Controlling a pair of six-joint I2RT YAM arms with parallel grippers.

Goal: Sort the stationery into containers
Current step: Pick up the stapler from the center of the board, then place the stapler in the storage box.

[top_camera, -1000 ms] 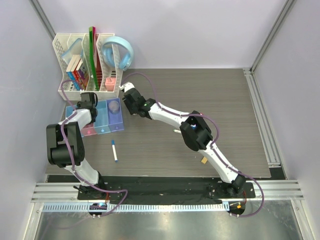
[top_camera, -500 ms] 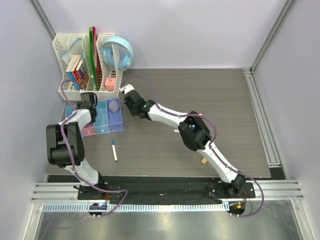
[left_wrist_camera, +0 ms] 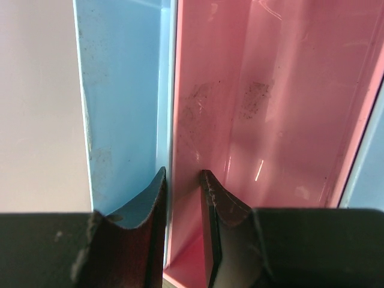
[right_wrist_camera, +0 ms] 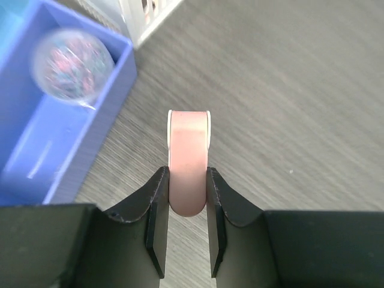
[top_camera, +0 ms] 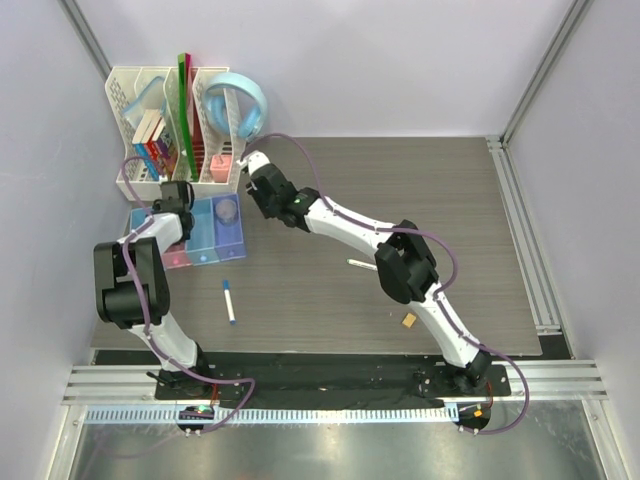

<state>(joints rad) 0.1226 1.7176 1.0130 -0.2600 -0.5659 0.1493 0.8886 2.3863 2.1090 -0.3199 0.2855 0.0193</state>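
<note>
My right gripper (top_camera: 256, 170) (right_wrist_camera: 187, 175) is shut on a pinkish eraser (right_wrist_camera: 189, 150) and holds it above the wooden table, just right of the purple bin (right_wrist_camera: 72, 156). The row of containers (top_camera: 200, 240) lies at the left. My left gripper (top_camera: 176, 205) (left_wrist_camera: 182, 177) is shut on the wall between the leftmost blue bin (left_wrist_camera: 123, 108) and the pink bin (left_wrist_camera: 270, 108). A white marker with a blue cap (top_camera: 229, 300) lies in front of the bins. A thin white pen (top_camera: 362, 264) and a tan eraser (top_camera: 409, 320) lie by the right arm.
A white mesh file organizer (top_camera: 170, 130) with books, a green ruler and light-blue headphones (top_camera: 238, 105) stands behind the bins. A clear ball of coloured bits (right_wrist_camera: 73, 66) sits in the purple bin. Walls close in the left and back.
My right gripper has closed on the pinkish eraser and risen with it. The left gripper has stayed on the bin wall.
</note>
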